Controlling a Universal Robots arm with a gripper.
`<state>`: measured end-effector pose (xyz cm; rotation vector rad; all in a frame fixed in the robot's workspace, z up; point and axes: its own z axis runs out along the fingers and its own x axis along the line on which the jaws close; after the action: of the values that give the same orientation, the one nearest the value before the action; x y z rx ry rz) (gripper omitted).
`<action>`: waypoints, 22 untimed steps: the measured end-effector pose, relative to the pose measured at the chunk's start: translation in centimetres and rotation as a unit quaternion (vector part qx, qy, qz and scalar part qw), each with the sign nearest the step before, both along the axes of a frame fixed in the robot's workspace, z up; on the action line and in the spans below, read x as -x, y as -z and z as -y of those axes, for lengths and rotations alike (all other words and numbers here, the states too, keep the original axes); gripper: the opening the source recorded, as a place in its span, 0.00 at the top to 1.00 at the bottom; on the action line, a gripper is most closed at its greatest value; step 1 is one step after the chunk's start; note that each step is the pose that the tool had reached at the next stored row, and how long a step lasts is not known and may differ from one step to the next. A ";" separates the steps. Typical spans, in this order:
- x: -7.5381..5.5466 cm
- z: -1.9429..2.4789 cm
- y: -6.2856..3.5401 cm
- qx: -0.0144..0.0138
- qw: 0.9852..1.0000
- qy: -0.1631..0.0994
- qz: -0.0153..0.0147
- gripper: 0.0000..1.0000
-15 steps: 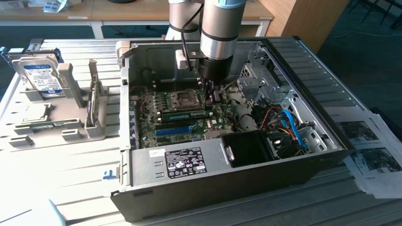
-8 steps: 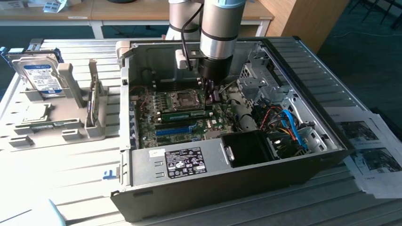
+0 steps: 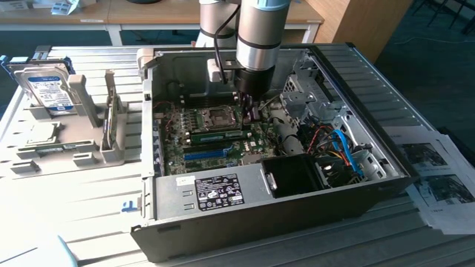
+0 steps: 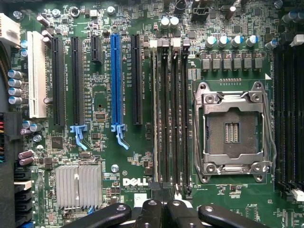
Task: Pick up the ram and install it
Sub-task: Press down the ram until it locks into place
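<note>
Tool (image 3: pixel 250 109) was closed, empty as far as I could see, hovering above the motherboard (image 3: pixel 215 146). Ram (image 3: pixel 219 135) sat seated in its slot at the tool's seven o'clock. I judged it light, stiff, fragile; best gripped by its long edges.

From my wrist camera I read "DELL" in white letters on the green motherboard (image 4: pixel 130 182), near the silver heatsink (image 4: pixel 78 186). Fine white print runs beside the blue slot (image 4: pixel 116 80), too small for me to read. In the exterior view, the white label (image 3: pixel 220 191) on the silver power supply carries print I cannot make out.
</note>
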<state>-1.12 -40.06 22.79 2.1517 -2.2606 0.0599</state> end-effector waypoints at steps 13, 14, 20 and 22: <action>0.0 -0.18 0.07 0.000 1.000 0.000 0.000 0.90; 0.0 -0.18 0.12 0.000 1.000 0.000 0.000 0.90; 0.0 -0.17 0.32 0.000 1.000 0.000 0.000 0.90; 0.0 -0.17 0.33 0.000 1.000 0.000 0.000 0.90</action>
<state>-1.12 -39.88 22.46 2.1515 -2.2605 0.0600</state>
